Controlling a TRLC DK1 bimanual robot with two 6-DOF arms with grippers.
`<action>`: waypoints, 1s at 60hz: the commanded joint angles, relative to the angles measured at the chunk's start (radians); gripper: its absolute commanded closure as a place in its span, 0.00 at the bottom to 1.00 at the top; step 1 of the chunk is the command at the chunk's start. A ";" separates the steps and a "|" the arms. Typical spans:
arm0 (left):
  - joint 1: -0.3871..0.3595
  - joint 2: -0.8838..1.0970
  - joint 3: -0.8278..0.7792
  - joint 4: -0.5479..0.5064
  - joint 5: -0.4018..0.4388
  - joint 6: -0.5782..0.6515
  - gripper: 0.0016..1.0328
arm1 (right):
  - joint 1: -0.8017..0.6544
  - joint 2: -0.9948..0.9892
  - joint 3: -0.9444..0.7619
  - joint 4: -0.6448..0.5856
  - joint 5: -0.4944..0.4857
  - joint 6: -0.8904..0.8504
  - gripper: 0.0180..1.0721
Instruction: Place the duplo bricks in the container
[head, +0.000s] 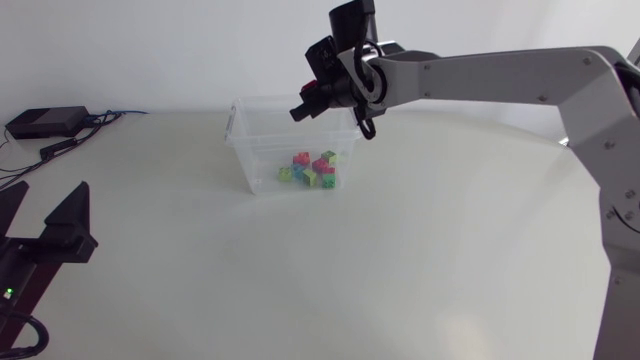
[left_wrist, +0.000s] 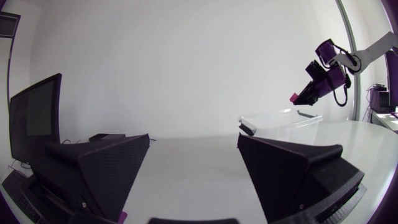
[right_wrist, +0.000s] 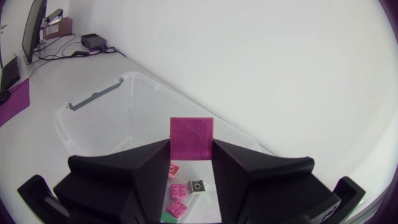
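A clear plastic container (head: 240, 125) stands at the back middle of the table with several coloured duplo bricks (head: 310, 168) on its floor. My right gripper (head: 305, 108) hangs over the container's far rim, shut on a magenta brick (right_wrist: 192, 138). In the right wrist view the brick stands upright between the fingers, above the container (right_wrist: 93, 99) and the loose bricks (right_wrist: 180, 193) inside. The left wrist view shows the right gripper (left_wrist: 306, 96) with the magenta brick (left_wrist: 293, 97) above the container (left_wrist: 280, 118). My left gripper (head: 40, 215) rests at the near left, open and empty (left_wrist: 193, 149).
A black box (head: 45, 122) with cables lies at the table's back left corner. Bare white table stretches between my left gripper and the container.
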 joint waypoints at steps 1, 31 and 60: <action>-0.007 -0.006 -0.034 0.026 -0.009 -0.001 0.04 | -0.024 0.093 0.043 0.039 0.017 -0.008 0.67; -0.012 -0.139 -0.119 0.046 -0.044 0.002 0.04 | -0.076 -0.243 -0.331 0.386 0.159 -0.011 0.04; -0.048 -0.171 -0.141 0.053 -0.046 -0.042 0.05 | -0.298 -0.726 -0.885 0.536 0.184 -0.008 0.04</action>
